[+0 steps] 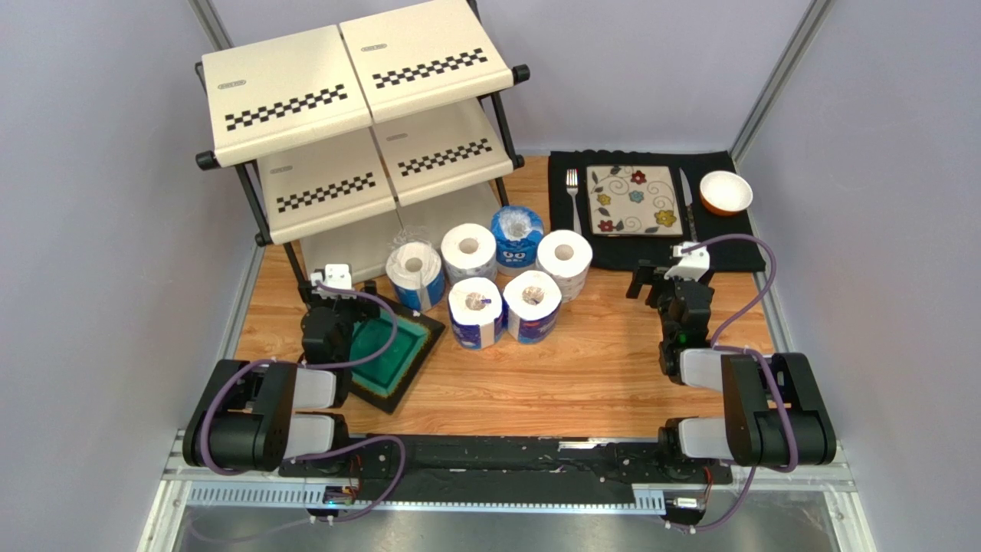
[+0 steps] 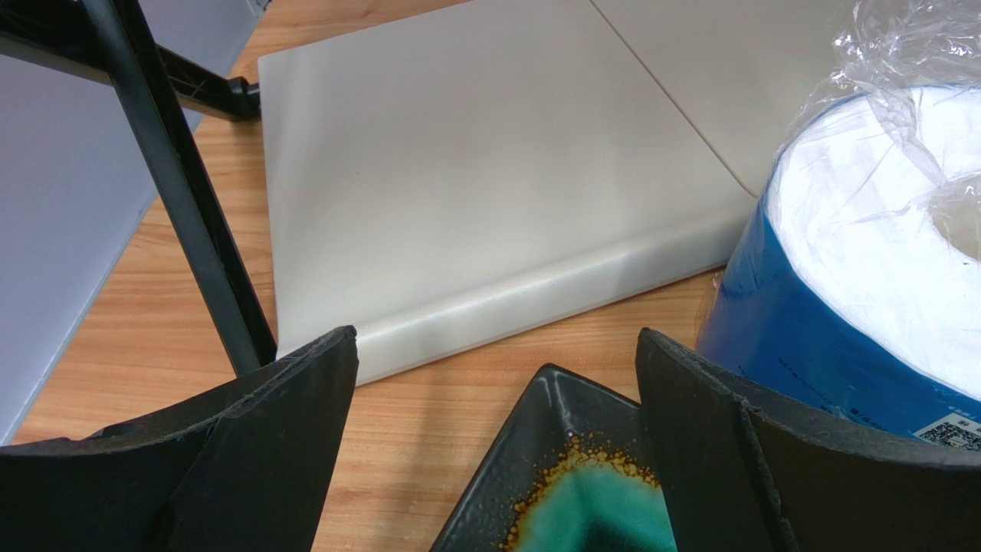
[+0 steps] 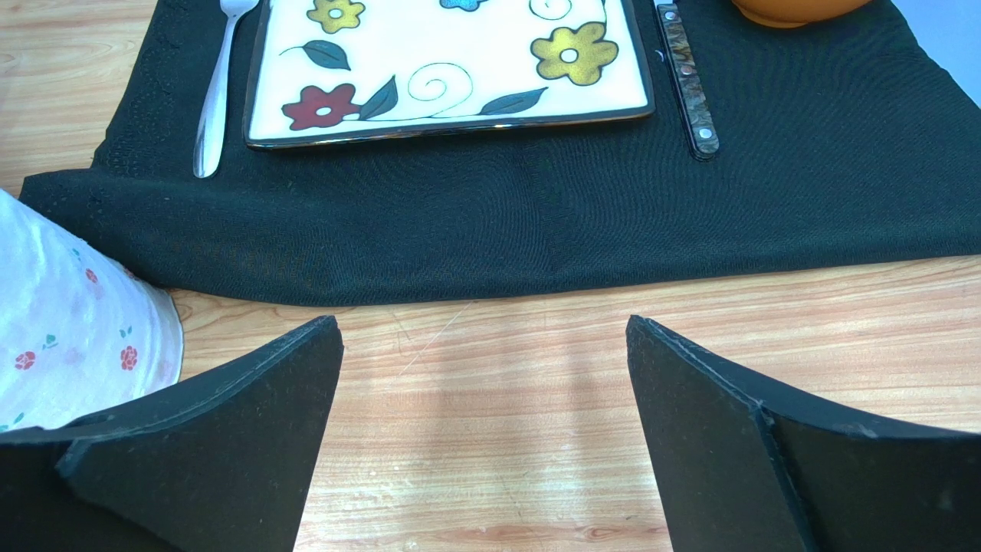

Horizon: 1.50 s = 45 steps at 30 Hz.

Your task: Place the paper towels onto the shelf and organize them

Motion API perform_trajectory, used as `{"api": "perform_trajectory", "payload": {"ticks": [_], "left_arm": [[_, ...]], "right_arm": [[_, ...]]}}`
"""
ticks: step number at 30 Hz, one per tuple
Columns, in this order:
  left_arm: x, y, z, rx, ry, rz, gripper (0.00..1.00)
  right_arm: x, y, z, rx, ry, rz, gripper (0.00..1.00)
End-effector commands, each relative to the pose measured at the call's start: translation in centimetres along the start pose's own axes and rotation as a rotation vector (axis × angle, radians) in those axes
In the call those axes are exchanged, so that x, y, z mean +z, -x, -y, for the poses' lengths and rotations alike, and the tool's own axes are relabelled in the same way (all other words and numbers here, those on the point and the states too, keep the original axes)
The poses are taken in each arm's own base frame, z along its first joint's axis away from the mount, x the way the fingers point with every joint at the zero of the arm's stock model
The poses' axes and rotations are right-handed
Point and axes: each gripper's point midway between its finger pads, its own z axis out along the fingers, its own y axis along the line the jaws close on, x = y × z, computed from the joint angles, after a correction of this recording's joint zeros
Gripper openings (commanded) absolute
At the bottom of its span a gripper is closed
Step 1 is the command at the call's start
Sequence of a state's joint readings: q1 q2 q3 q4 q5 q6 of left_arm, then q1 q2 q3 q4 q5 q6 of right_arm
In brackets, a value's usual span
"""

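Hovered with left hand (image 2: 495, 380) and right hand (image 3: 484, 391) spread, empty.
Found the left nearer the shelf (image 2: 484, 184), directly ahead; blue-wrapped paper towel roll (image 2: 864, 253) just to its right, upright on the desk (image 2: 403, 437), core vertical.

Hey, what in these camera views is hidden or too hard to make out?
Shelf's bottom tier: top view, mostly covered by the upper tiers.
Blue-wrapped roll: left wrist, its label runs off the right edge; in the top view the print is too small.
Green dish: top view, partly under the left arm.
Orange bowl: right wrist, cut off by the top edge.
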<state>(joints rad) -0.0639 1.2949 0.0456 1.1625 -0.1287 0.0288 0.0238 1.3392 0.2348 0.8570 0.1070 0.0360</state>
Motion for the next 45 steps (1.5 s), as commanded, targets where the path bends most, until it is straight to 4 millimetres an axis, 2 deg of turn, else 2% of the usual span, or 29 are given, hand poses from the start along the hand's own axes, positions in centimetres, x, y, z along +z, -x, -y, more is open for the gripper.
{"api": "perform_trajectory", "payload": {"ticks": [1, 11, 17, 21, 22, 24, 25, 27, 28, 29, 30, 31, 32, 34, 35, 36, 41, 45], "left_arm": [[-6.1, -7.8, 0.0, 0.021, -0.027, -0.197, 0.99], [-6.2, -7.8, 0.0, 0.020, -0.027, -0.199, 0.99], [-6.4, -7.3, 0.4, 0.021, -0.055, -0.174, 0.99], [-5.6, -6.5, 0.2, 0.019, -0.035, -0.166, 0.99], [-6.2, -8.5, 0.0, 0.018, -0.020, -0.269, 0.99], [-4.9, -6.5, -0.8, -0.063, 0.061, -0.251, 0.99], [-5.3, -7.2, -0.8, -0.074, 0.066, -0.299, 0.99], [-4.8, -5.4, -0.3, -0.116, 0.047, -0.253, 0.99], [-5.0, -5.5, -0.1, -0.146, 0.048, -0.265, 0.99], [-5.1, -5.5, 0.1, -0.163, 0.044, -0.267, 0.99], [-4.5, -3.5, 0.0, -0.187, 0.046, -0.218, 0.99], [-4.8, -3.9, 0.1, -0.209, 0.051, -0.249, 0.99], [-4.6, -3.0, 0.2, -0.223, 0.048, -0.237, 0.99], [-4.7, -2.1, 0.4, -0.241, 0.038, -0.228, 0.99], [-4.6, -1.2, 0.6, -0.251, 0.020, -0.209, 0.99], [-4.6, -0.3, 0.5, -0.270, 0.024, -0.176, 0.99], [-5.2, 2.4, 0.8, -0.369, 0.010, -0.083, 0.99], [-5.6, 3.1, 0.7, -0.450, 0.021, -0.052, 0.99]], "right_arm": [[0.6, 1.8, -0.1, 0.001, -0.007, 0.050, 0.99], [0.6, 1.7, 0.0, 0.001, -0.009, 0.048, 0.99], [0.5, 1.7, 0.0, 0.000, -0.007, 0.051, 0.99], [0.3, 2.2, -0.1, -0.001, 0.000, 0.069, 0.99], [0.0, 3.5, -0.2, 0.005, 0.001, 0.107, 0.99], [-0.4, 4.5, 0.1, 0.006, -0.018, 0.096, 0.99], [-0.3, 6.2, 0.2, 0.026, -0.031, 0.105, 0.99], [-1.2, 7.5, 0.6, 0.040, -0.061, 0.094, 0.99], [-1.4, 8.4, 0.6, 0.057, -0.061, 0.116, 0.99], [-1.8, 10.4, 0.4, 0.106, -0.058, 0.164, 0.99], [-2.0, 11.1, 0.5, 0.128, -0.068, 0.183, 0.99], [-2.2, 12.0, 0.7, 0.162, -0.079, 0.207, 0.99], [-2.5, 13.4, 0.8, 0.244, -0.094, 0.237, 0.99], [-2.7, 14.5, 2.4, 0.376, -0.204, 0.253, 0.99], [-2.8, 13.0, 3.1, 0.416, -0.270, 0.174, 0.99], [-2.5, 15.0, 3.2, 0.492, -0.301, 0.187, 0.99], [-1.3, 14.5, 1.2, 0.477, -0.229, 0.057, 0.99], [-1.3, 13.6, 0.4, 0.523, -0.195, 0.024, 0.99]]}}
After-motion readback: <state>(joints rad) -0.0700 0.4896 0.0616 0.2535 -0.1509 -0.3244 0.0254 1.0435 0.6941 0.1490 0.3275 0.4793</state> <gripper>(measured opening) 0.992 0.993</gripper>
